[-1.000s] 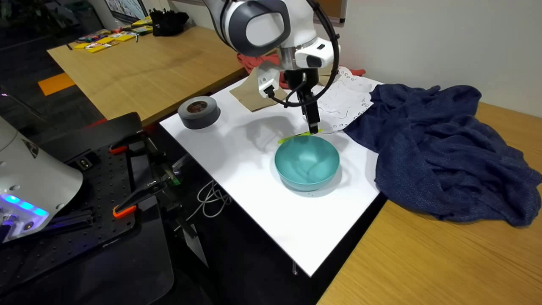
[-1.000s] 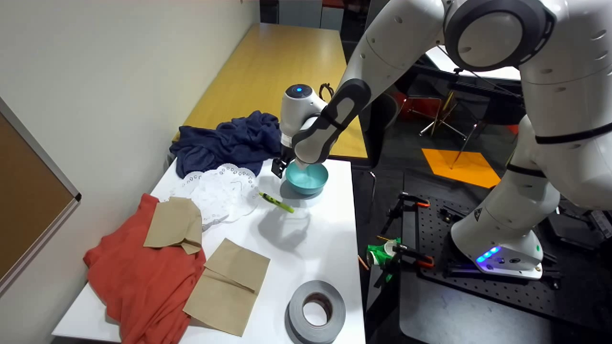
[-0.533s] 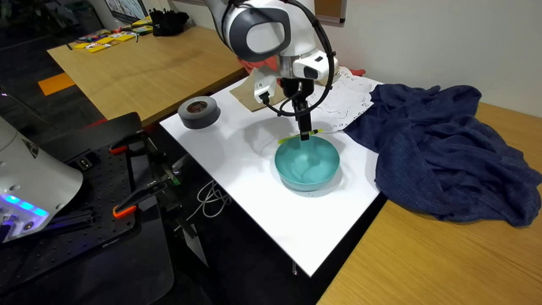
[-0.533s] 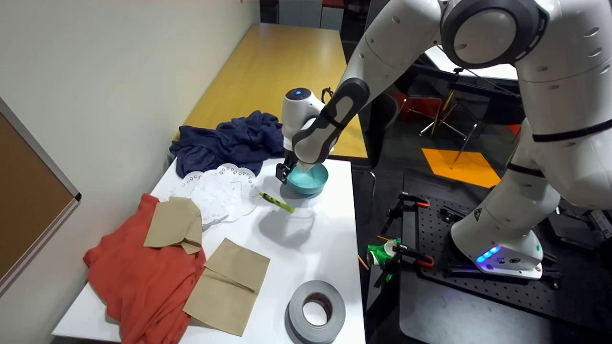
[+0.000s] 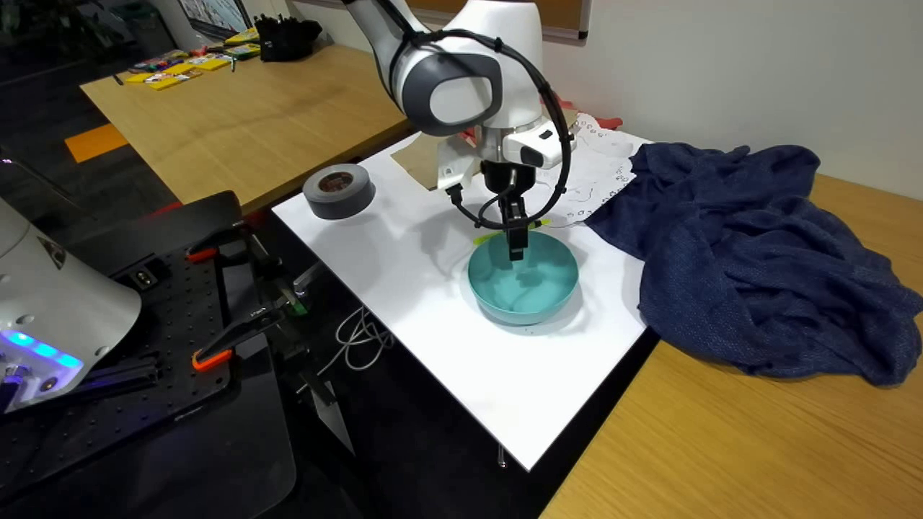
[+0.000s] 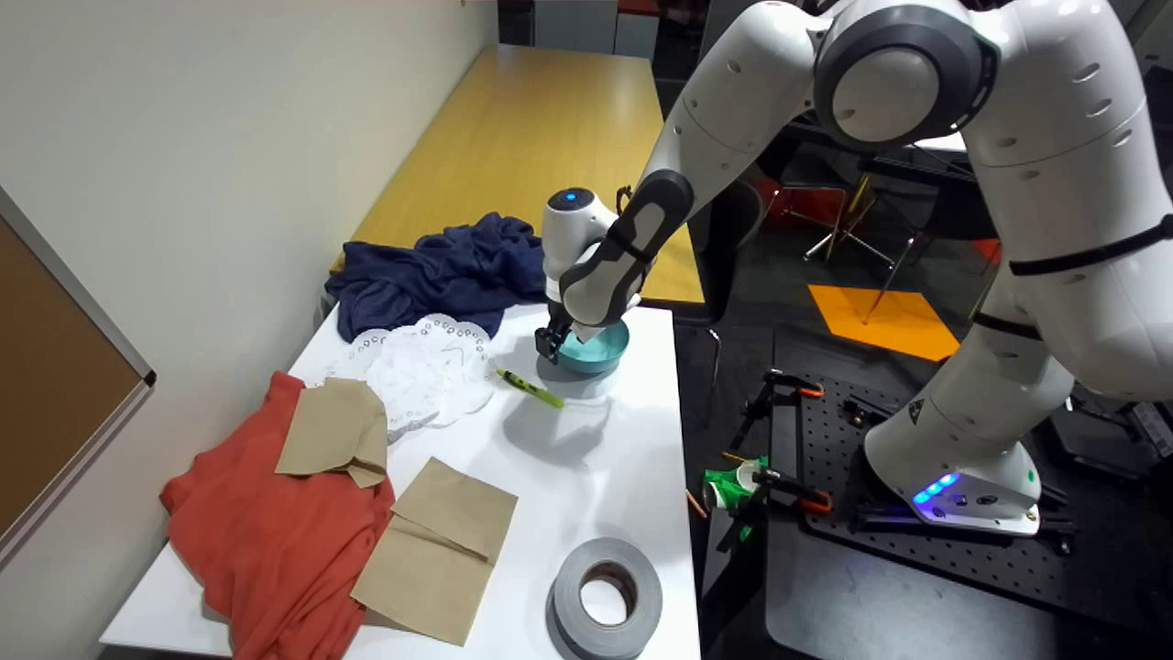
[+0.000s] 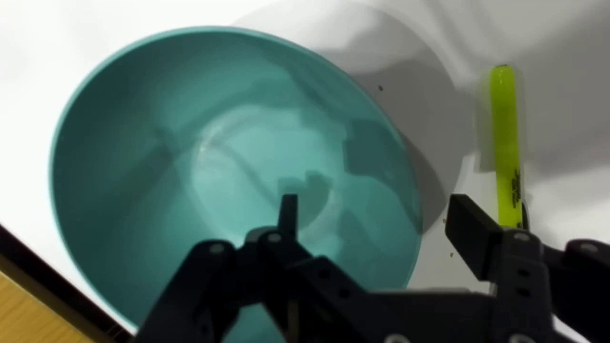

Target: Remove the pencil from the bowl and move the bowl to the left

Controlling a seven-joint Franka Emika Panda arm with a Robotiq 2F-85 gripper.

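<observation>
The bowl [image 5: 528, 285] toward the bench's [image 5: 519, 411] near corner in an exterior view, jaws parted at its far rim, pencil [image 5: 488, 237] lying just beyond the bowl, partly hidden by the jaws, tape [image 5: 340, 197] by the left corner, doily [image 5: 600, 169] near the far edge.

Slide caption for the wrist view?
Open black gripper over one side of a round teal bowl; slim yellow-green pen lying outside on white tabletop.
</observation>
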